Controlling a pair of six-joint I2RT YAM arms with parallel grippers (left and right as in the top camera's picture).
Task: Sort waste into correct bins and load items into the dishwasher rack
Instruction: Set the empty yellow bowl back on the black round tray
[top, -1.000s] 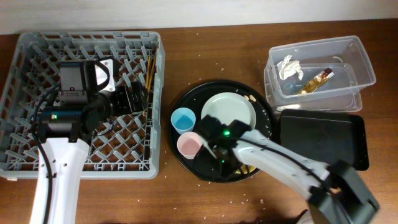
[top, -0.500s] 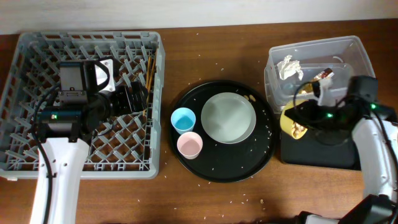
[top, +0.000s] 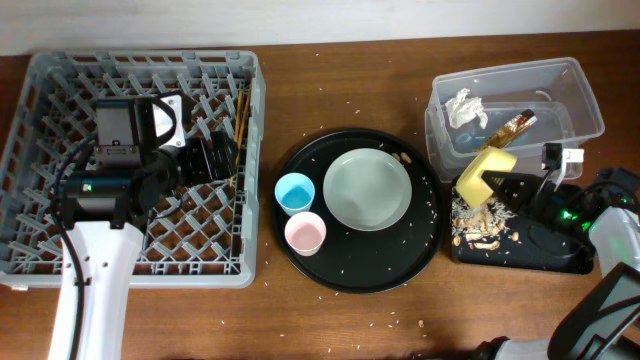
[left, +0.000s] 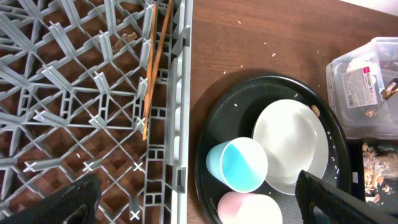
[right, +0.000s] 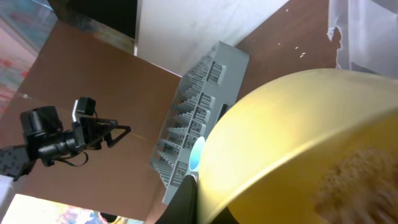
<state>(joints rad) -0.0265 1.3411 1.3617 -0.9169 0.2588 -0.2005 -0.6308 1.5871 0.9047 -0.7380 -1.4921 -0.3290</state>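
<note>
My right gripper (top: 503, 186) is shut on the rim of the yellow bowl (top: 483, 176) and holds it tilted over the shallow black tray (top: 545, 252). Tan food scraps (top: 478, 231) lie on that tray's left end. The bowl fills the lower right part of the right wrist view (right: 298, 143). The clear tub (top: 590, 108) holds the white tissue (top: 463, 106) and the gold wrapper (top: 510, 128). The grey-green plate (top: 368, 188), blue cup (top: 294, 192) and pink cup (top: 304, 234) stand on the round black tray (top: 355, 268). My left gripper (top: 215, 158) is open and empty over the grey rack (top: 60, 120).
Brown chopsticks (top: 240, 115) lie in the rack by its right wall; they also show in the left wrist view (left: 152, 68). White rice grains are scattered on the round tray and the brown table (top: 340, 320). The rack's right wall (left: 180, 124) stands close to the round tray.
My right arm carried the yellow bowl from the round tray over to the shallow black tray and tipped it; scraps now lie on the tray. The left arm has not moved.
</note>
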